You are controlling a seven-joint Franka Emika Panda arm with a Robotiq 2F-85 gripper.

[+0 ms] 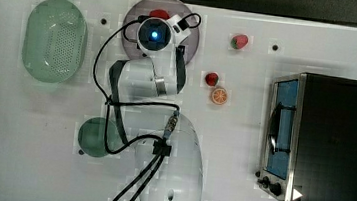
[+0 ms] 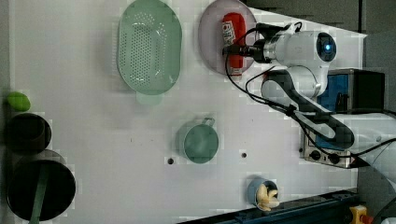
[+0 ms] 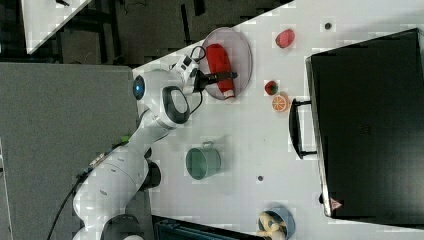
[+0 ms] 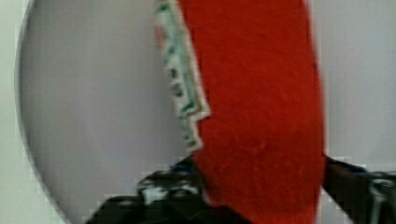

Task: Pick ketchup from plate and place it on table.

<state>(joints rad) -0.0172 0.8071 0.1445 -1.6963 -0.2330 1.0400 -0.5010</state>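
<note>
The ketchup [image 4: 261, 116] looks matt and faintly grainy, its label [image 4: 180, 79] papery, the plate [image 4: 93, 116] smooth.

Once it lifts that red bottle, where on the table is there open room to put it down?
Bare table lies between the arm and the toaster oven, and between the colander and the cup. Between the plate and the oven it is tighter: two strawberries and an orange slice sit there.

Overhead, two sides, close wrist

No legible text, even on the ketchup [image 4: 261, 107] label.
</note>
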